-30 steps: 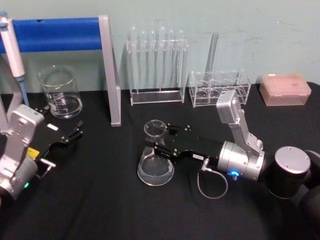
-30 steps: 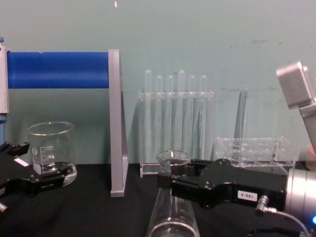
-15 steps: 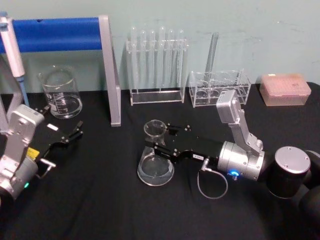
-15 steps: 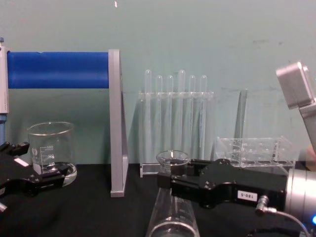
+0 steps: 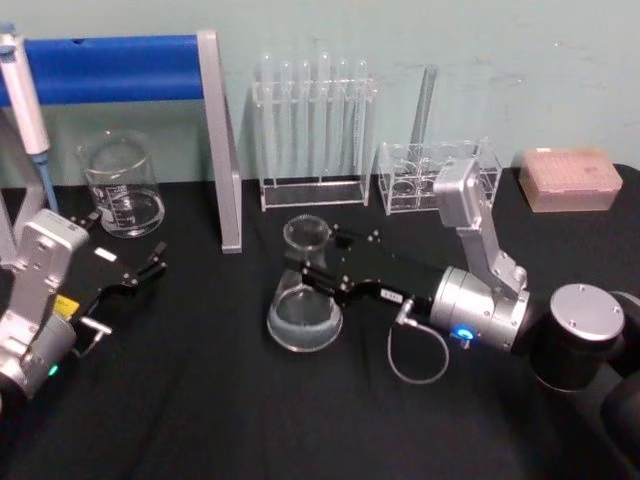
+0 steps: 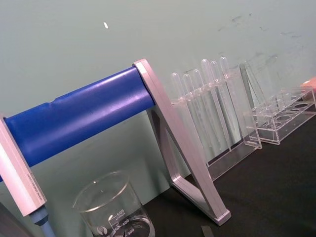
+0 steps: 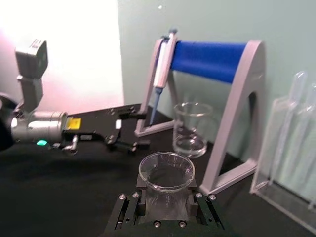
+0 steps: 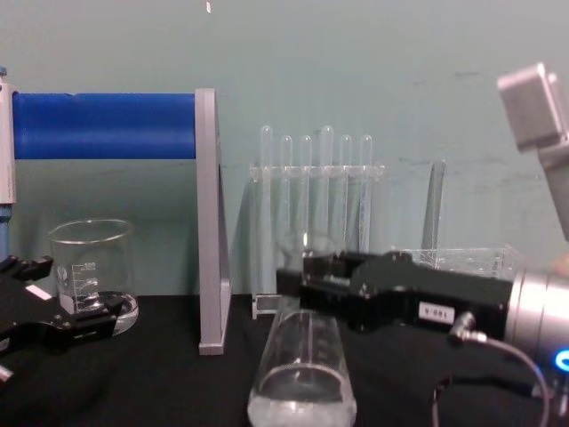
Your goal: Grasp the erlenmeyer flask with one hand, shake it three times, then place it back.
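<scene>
The erlenmeyer flask (image 5: 303,312) is found near the middle of the black surface (image 5: 200,400), in front of the test tube rack (image 5: 312,130) and well apart from the beaker (image 5: 122,185). Its narrow neck is clamped between the jaws of the right pincer (image 5: 312,272), which is reached in from the right at a low, nearly level angle, with a grey cable (image 5: 415,355) looped below its silver wrist. In the right wrist view the open rim of the flask (image 7: 166,170) is seen gripped from both sides by the pincer (image 7: 167,206). From the chest view the flask (image 8: 302,378) is shown with its wide base downward under the pincer (image 8: 298,286); whether the base is touching the surface cannot be told. The left pincer (image 5: 155,260) is held low at the left side of the surface, just in front of the beaker, with its jaws apart and nothing between them. A blue-barred stand (image 5: 110,68) is set over the beaker, and a pipette (image 5: 25,95) is hung at its left end.
</scene>
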You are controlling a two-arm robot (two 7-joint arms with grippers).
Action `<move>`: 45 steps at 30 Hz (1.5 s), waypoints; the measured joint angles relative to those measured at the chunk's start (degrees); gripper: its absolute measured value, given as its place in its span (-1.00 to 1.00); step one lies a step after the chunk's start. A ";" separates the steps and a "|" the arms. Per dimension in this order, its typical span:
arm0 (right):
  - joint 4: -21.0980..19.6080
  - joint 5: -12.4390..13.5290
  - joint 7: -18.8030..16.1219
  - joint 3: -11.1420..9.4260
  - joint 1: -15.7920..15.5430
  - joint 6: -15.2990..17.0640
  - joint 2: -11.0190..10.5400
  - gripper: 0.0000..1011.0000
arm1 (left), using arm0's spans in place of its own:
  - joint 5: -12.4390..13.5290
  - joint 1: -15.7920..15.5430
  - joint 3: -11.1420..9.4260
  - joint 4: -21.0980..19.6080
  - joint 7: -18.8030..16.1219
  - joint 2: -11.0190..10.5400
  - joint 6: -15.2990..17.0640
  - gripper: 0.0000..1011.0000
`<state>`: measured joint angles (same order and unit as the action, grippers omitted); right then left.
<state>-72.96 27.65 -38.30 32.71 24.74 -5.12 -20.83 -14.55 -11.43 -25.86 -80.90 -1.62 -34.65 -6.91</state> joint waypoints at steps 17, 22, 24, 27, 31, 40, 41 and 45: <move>-14.15 -2.84 16.37 -8.61 -7.04 3.04 -0.75 -0.11 | 0.00 0.00 0.00 0.00 0.00 0.00 0.00 0.98; -16.68 -3.58 20.63 -11.07 -9.33 3.95 -0.54 -0.11 | 0.00 0.00 0.00 0.00 0.00 0.00 0.00 0.98; -17.89 -3.90 22.80 -12.45 -10.58 4.49 -0.32 -0.11 | 0.00 0.00 0.00 0.00 0.00 0.00 0.00 0.98; -19.47 -4.57 25.27 -14.12 -12.22 5.10 -0.12 -0.11 | 0.00 0.00 0.00 0.00 0.00 0.00 0.00 0.98; -21.03 -5.46 27.45 -15.82 -13.95 5.79 0.09 -0.11 | 0.00 -0.01 0.00 0.00 0.00 0.00 0.00 0.98; -21.95 -7.12 28.03 -17.04 -15.11 6.34 0.55 -0.11 | 0.00 0.00 0.00 0.00 0.00 0.00 0.00 0.98; -21.92 -7.42 27.76 -17.03 -15.01 6.48 0.71 -0.11 | 0.00 0.00 0.00 0.00 0.00 0.00 0.00 0.98; -21.07 -7.93 26.17 -16.48 -14.03 6.65 1.25 -0.11 | 0.00 0.00 0.00 0.00 0.00 0.00 0.00 0.98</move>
<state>-94.03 19.73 -12.13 16.23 10.71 1.52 -19.58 -14.55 -11.43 -25.86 -80.90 -1.62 -34.65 -6.91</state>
